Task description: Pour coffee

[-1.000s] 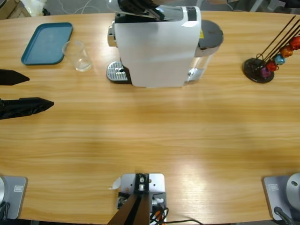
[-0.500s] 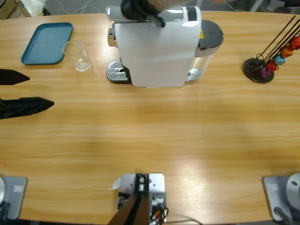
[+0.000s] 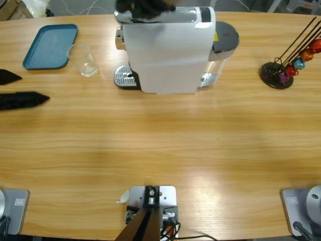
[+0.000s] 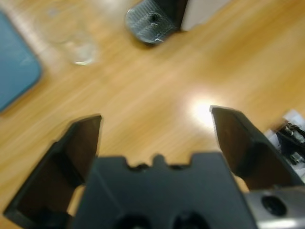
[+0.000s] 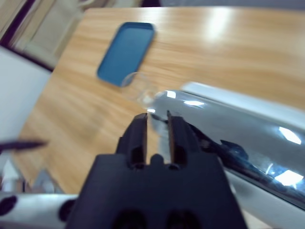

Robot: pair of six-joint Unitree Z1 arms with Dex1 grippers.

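Two black claws: left claw [image 4: 155, 126] spread wide above glossy wood-grain table [image 3: 160, 145], right claw [image 5: 156, 130] nearly clenched (over chrome lever [image 5: 238, 131]).

On the counter [image 3: 160, 145], the coffee machine [image 3: 168, 47] stands at 12 o'clock. The glass [image 3: 85, 59] sits just beside the tray [image 3: 50, 46] at 10 o'clock. The capsule stand [image 3: 281, 70] is at 2 o'clock.

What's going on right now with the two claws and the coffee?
Left gripper open, empty, over bare table. Right gripper nearly shut at coffee machine's chrome lever. Glass tumbler beside blue tray, no coffee visible. Drip grate unobstructed.
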